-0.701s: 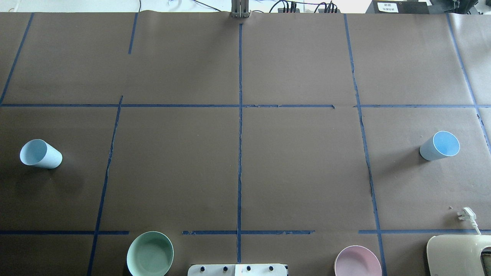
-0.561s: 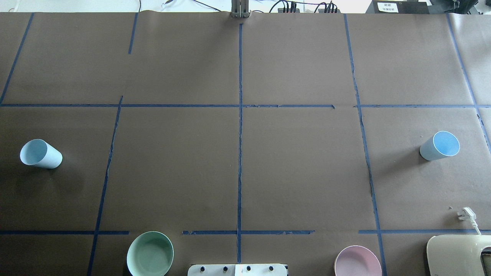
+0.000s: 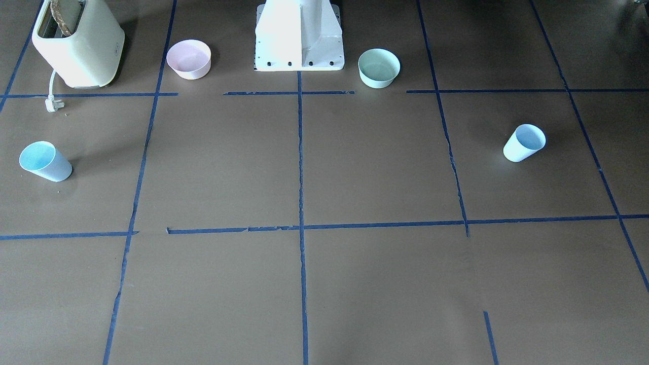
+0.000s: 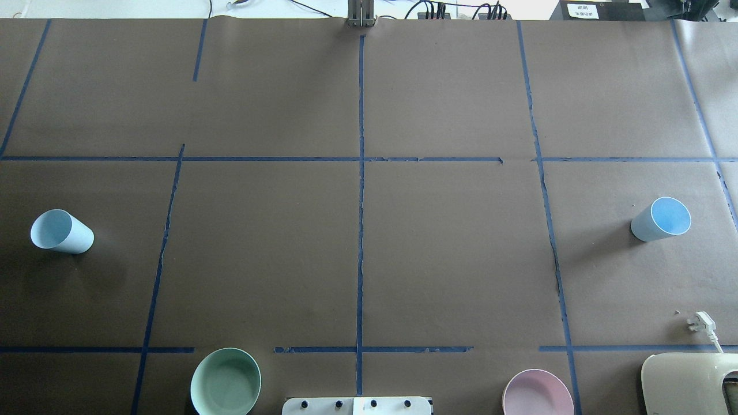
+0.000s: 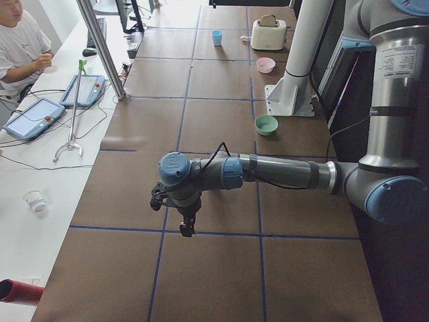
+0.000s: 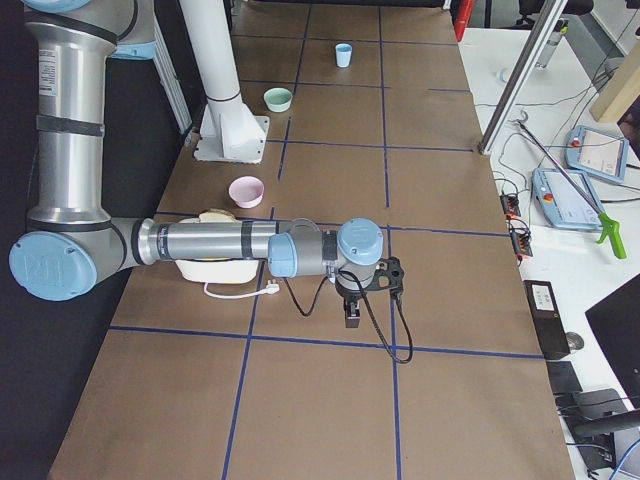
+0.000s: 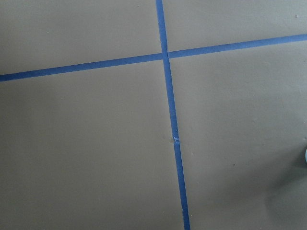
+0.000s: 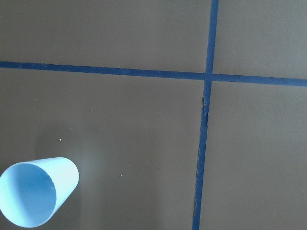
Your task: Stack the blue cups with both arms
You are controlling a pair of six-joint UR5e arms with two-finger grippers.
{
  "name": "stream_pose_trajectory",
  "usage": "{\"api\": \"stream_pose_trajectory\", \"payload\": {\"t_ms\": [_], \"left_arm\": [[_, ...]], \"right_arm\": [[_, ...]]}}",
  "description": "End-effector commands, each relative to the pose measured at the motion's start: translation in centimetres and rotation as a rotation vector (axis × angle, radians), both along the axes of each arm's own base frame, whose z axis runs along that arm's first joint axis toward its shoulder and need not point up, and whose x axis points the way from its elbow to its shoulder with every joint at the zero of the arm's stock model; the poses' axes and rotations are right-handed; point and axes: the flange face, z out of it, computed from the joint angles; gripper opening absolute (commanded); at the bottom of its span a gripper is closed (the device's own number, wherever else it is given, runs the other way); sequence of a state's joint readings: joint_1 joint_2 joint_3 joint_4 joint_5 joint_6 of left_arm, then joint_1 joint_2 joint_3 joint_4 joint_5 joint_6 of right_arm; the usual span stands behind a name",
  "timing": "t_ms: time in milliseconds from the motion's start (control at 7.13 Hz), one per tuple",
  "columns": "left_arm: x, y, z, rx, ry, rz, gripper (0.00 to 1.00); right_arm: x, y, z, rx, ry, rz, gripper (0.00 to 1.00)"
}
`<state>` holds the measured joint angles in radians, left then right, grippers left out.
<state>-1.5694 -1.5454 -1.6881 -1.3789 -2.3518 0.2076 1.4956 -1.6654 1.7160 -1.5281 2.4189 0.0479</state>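
Overhead exterior view: two pale tumblers stand upright, mouths open, at opposite ends of the brown table point(image 4: 450, 253) gridded with blue tape. The left blue cup point(image 4: 60, 231) sits near the table's left edge and the right blue cup point(image 4: 661, 219) near its right edge, well apart and unstacked. Neither arm shows in this view.

Along the robot's edge of the table, a mint-green bowl point(image 4: 225, 381) and a pink bowl point(image 4: 537, 393) flank the white pedestal base point(image 3: 299, 35). A cream toaster point(image 4: 689, 383) stands at the robot's right corner, its white plug point(image 4: 699, 323) lying loose on the table beside it.

From the table's ends, the left arm point(image 5: 281, 173) and the right arm point(image 6: 210, 242) each reach out level above the table. The left gripper point(image 5: 186, 230) and the right gripper point(image 6: 353, 318) point down, empty. Whether their fingers are spread or closed cannot be told from these side views. The right wrist camera looks down on the right blue cup point(image 8: 36, 194) at the lower left of its picture.
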Motion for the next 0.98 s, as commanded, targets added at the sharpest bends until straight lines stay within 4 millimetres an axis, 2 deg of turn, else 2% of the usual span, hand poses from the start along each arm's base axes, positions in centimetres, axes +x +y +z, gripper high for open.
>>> {"api": "stream_pose_trajectory", "payload": {"t_ms": [0,280,421,561,841], "left_arm": [[-0.04,-0.17,-1.17,0.014,-0.006,-0.001,1.00],[-0.13,-0.28,-1.36,0.022,-0.019,-0.001,1.00],[-0.11,-0.04,-0.46,0.007,-0.016,0.000,1.00],[-0.04,-0.04,-1.12,0.019,-0.007,-0.002,1.00],[-0.09,0.11,-0.66,0.015,-0.003,0.000,1.00]], "right_arm": [[0.00,-0.05,-0.07,0.002,0.000,0.000,1.00],[0.00,-0.05,-0.07,0.002,0.000,0.000,1.00],[-0.01,-0.05,-0.09,0.002,-0.002,0.000,1.00],[-0.02,-0.05,-0.16,0.003,-0.002,0.000,1.00],[-0.03,-0.05,-0.17,0.002,-0.003,0.000,1.00]]}}
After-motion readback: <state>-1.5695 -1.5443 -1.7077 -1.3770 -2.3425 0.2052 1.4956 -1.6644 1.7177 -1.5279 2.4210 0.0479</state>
